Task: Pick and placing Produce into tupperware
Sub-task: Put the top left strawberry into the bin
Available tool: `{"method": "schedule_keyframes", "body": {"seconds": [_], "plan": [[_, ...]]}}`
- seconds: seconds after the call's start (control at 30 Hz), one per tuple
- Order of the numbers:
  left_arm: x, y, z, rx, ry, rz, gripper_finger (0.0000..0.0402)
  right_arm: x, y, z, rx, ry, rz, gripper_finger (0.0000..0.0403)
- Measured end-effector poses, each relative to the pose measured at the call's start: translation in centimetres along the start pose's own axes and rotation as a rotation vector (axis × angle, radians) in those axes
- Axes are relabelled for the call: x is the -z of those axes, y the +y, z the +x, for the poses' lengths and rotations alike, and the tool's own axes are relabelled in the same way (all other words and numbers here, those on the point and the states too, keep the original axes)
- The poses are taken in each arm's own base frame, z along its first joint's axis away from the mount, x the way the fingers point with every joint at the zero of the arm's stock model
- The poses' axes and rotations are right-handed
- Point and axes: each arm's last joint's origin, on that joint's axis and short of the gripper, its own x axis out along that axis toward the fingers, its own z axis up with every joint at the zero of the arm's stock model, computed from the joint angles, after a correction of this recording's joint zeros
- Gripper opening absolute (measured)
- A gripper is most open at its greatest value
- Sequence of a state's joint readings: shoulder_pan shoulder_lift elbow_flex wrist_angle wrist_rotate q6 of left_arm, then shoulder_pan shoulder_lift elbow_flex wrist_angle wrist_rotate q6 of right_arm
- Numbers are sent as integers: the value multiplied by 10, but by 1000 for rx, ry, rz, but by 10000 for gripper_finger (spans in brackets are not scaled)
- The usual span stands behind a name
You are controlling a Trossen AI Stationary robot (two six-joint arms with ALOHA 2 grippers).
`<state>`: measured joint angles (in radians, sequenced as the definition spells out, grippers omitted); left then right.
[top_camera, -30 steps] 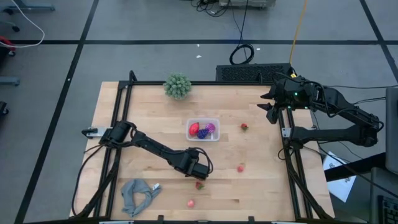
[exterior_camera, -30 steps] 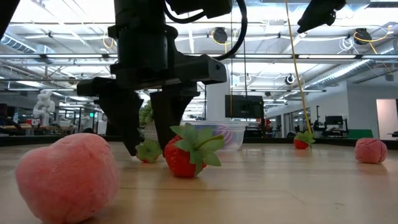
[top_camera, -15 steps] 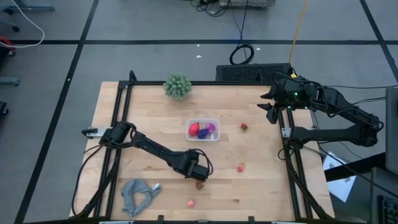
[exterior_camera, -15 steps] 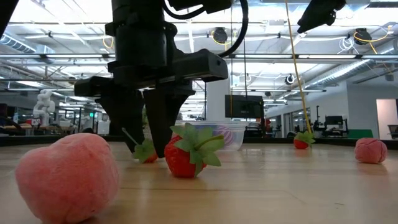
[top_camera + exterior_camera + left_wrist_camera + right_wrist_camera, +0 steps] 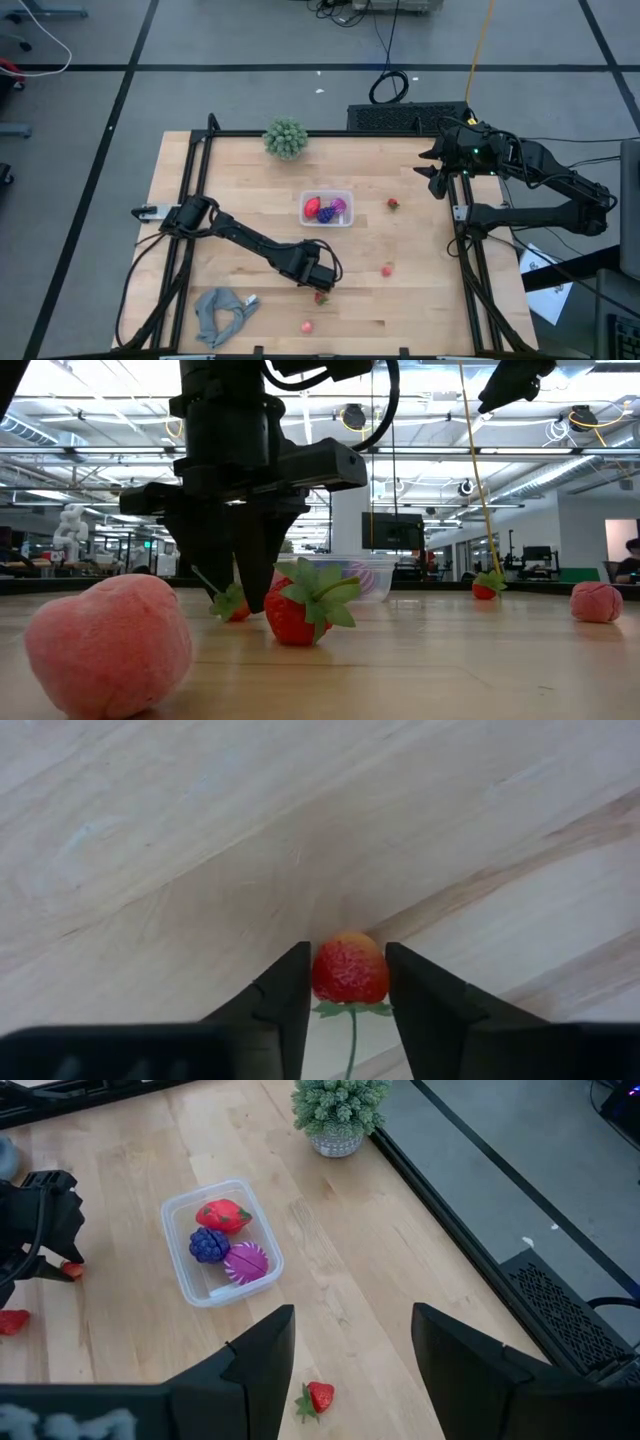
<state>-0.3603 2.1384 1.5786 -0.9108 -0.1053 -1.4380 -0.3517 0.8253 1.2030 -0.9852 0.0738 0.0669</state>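
Since one second earlier, left gripper (image 5: 348, 982) has closed its dark fingers (image 5: 287, 990) onto a small, dimpled red strawberry (image 5: 349, 968) on the wooden table (image 5: 240, 190). Clear rounded tupperware (image 5: 222, 1241), mid-table, holds three produce pieces; four more lie loose, and right gripper (image 5: 352, 1342) waits open at the table's far right edge.

The left gripper (image 5: 346, 982) points down at the table's near middle, fingers closed around a small strawberry (image 5: 349, 967). The right gripper (image 5: 432, 168) hangs raised at the far right edge, fingers spread.
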Motion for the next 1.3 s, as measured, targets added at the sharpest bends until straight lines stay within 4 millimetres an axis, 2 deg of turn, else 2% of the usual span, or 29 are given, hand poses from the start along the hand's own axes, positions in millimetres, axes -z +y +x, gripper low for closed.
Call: {"method": "schedule_keyframes", "body": {"seconds": [0.8, 1.03, 1.3], "plan": [[-3, 0, -4, -1, -1, 11, 120, 0, 0, 0, 0, 0, 0, 193], [-15, -1, -21, 28, -8, 47, 120, 0, 0, 0, 0, 0, 0, 193], [-44, 12, -58, 93, -49, 46, 120, 0, 0, 0, 0, 0, 0, 193]]}}
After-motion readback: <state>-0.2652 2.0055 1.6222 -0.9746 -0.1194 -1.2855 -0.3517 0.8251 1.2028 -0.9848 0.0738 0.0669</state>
